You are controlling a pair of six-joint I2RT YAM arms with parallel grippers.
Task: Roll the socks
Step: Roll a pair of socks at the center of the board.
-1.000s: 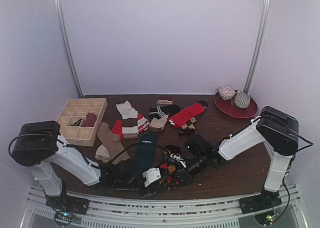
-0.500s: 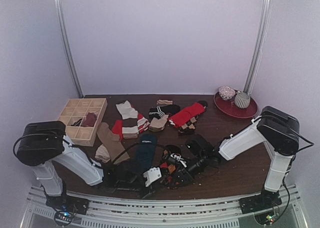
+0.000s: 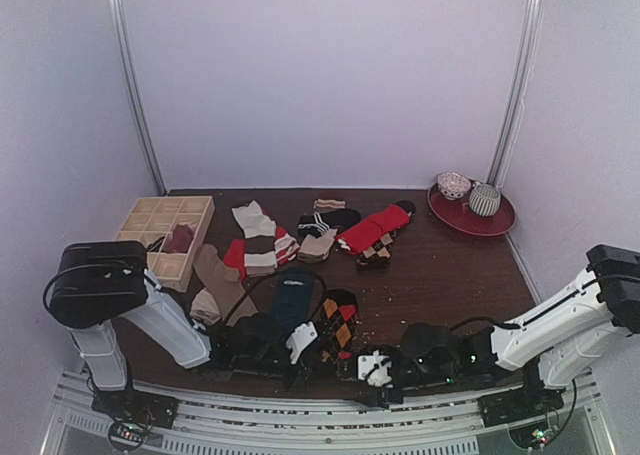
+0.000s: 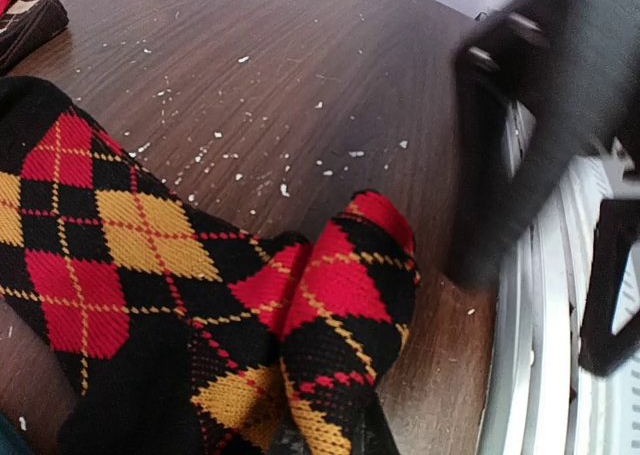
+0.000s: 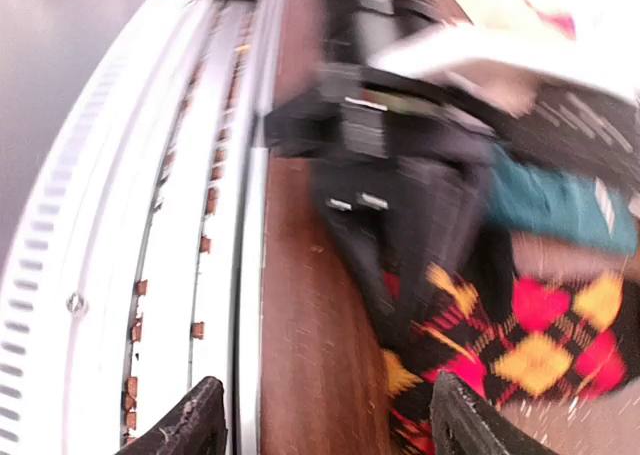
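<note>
At the desk's (image 3: 450, 295) near edge my right fingers (image 5: 200, 420) stand apart, empty. I cannot tell the state of my left fingers (image 3: 310, 347), with the argyle socks (image 4: 150, 275) lying right by them. Just behind, a teal sock's (image 3: 293, 297) white lettering is too small to read.

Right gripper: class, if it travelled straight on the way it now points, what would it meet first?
Probably the left arm, low over the table ahead of the right gripper; the argyle sock lies off to the side. Blur makes depth uncertain.
</note>
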